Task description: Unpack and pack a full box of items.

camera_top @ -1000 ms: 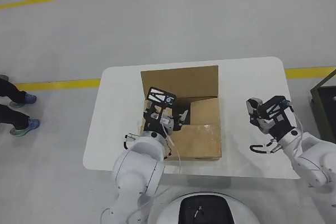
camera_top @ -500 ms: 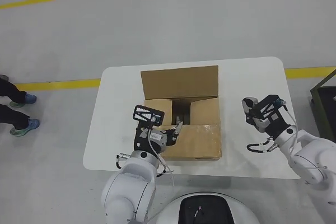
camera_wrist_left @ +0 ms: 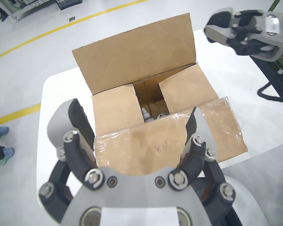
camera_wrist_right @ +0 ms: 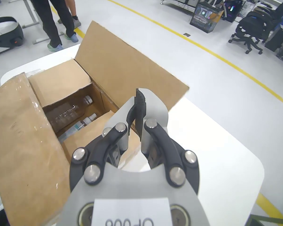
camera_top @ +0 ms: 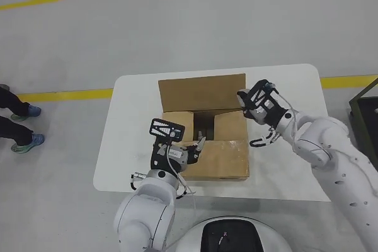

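Left tool (camera_top: 179, 150) hangs empty with its fingers wide apart, low at the centre of the top view, over the near flap (camera_top: 223, 157) of the box (camera_top: 230, 123). The right tool (camera_top: 252, 101) has its fingers pressed together on nothing and sits at the box's upper right corner, just beside the end of the rear flap (camera_wrist_left: 136, 55); whether it touches the card cannot be told.

The box stands mid-frame on the white counter (camera_top: 283, 164). Its rear flap is thrown back. The two side flaps (camera_wrist_left: 115, 109) are folded in with a gap between them, and the taped near flap lies over their front part. Through the gap, bottles (camera_wrist_right: 66, 115) lie on their sides inside.

Unpacking looks barely begun, since the flaps have to open first. The card is probably light and stiff, hinging easily at its creases, so each flap is best taken at its free edge. The tape film on the near flap looks slick, and a pinch on bare card should hold better. A one-sided pull may slide the whole box. The bottles look smooth, round and likely to roll, so a grip across the body or just under the cap seems safest.
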Controlling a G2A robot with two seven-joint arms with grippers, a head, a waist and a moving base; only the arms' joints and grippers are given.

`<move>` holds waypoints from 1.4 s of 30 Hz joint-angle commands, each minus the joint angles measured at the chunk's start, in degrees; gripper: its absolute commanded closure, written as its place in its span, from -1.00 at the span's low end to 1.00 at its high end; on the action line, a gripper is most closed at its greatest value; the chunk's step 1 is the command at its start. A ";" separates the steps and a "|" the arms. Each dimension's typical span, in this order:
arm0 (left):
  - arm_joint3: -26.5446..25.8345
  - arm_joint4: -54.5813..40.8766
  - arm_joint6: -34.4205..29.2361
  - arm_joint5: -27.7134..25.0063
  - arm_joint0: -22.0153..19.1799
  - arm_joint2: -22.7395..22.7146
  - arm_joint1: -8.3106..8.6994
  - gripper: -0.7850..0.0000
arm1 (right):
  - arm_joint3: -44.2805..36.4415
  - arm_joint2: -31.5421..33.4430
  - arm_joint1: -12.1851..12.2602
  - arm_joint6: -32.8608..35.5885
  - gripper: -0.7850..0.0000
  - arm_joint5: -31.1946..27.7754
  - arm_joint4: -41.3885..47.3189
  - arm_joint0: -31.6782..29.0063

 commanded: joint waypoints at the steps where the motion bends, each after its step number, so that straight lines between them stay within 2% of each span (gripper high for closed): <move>1: 0.00 0.00 0.00 0.00 0.00 0.00 0.00 -1.00 | 5.30 -3.42 -0.73 1.25 1.00 0.83 -0.13 4.57; 5: 0.00 0.00 0.00 0.00 0.00 0.00 0.00 -1.00 | 12.81 -8.14 -2.25 1.52 1.00 3.57 0.05 10.22; 9: 0.00 0.00 0.00 0.00 0.00 0.00 0.00 -1.00 | 17.99 -11.01 -3.48 2.34 1.00 5.49 1.83 13.37; 14: 0.00 0.00 0.00 0.00 0.00 0.00 0.00 -1.00 | 20.07 -11.84 -4.29 1.55 1.00 6.04 4.66 14.67; 17: 0.00 0.00 0.00 0.00 0.00 0.00 0.00 -1.00 | 18.24 -9.62 -4.23 0.13 1.00 4.56 10.44 13.50; 21: 0.00 0.00 0.00 0.00 0.00 0.00 0.00 -1.00 | 12.99 -3.46 -3.12 1.46 1.00 0.00 20.78 8.78; 24: 0.00 0.00 0.00 0.00 0.00 0.00 0.00 -1.00 | 8.50 2.30 -1.72 6.57 1.00 -5.15 28.89 3.62; 30: 0.00 0.00 0.00 0.00 0.00 0.00 0.00 -1.00 | 1.08 11.90 0.63 14.83 1.00 -9.50 39.85 -8.38; 36: 0.00 0.00 0.00 0.00 0.00 0.00 0.00 -1.00 | -3.55 16.87 2.12 21.42 1.00 -13.08 50.16 -17.12; 42: 0.00 0.00 0.00 0.00 0.00 0.00 0.00 -1.00 | -4.05 17.25 2.27 22.05 1.00 -13.30 50.65 -17.84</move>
